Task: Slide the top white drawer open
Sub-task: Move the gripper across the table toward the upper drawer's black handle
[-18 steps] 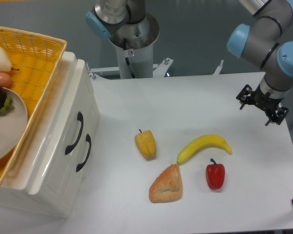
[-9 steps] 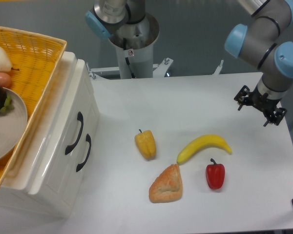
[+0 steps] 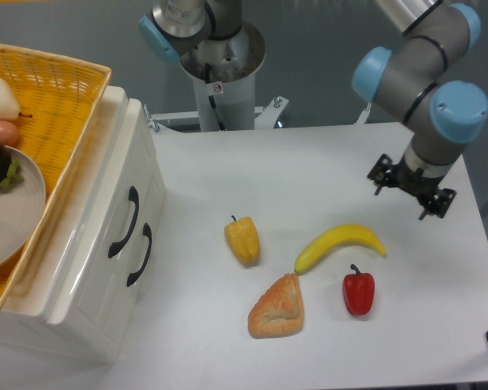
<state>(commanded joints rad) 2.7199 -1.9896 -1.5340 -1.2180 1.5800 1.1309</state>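
Fixed cam, the only view I've got. The gripper hangs over the far right part of the surface, above and just beyond the banana. Its fingers look spread apart, nothing btwn them (small in frame, but I read daylight there).

The top white drawer sits in the cabinet at the surface's left edge, under the yellow wicker basket. Its front looks flush w/ the lower drawer, so I judge it shut. Its black handle is untouched, well apart from the gripper.

Step in hand, as I judge it: approach only, no contact yet. Next move calls for crossing the surface leftward, passing over or behind the yellow pepper, bread and red pepper, then lining the fingers up to straddle the upper bar, not the lower one just beside it. After closing on it, pull straight out toward the right, square to the cabinet front.
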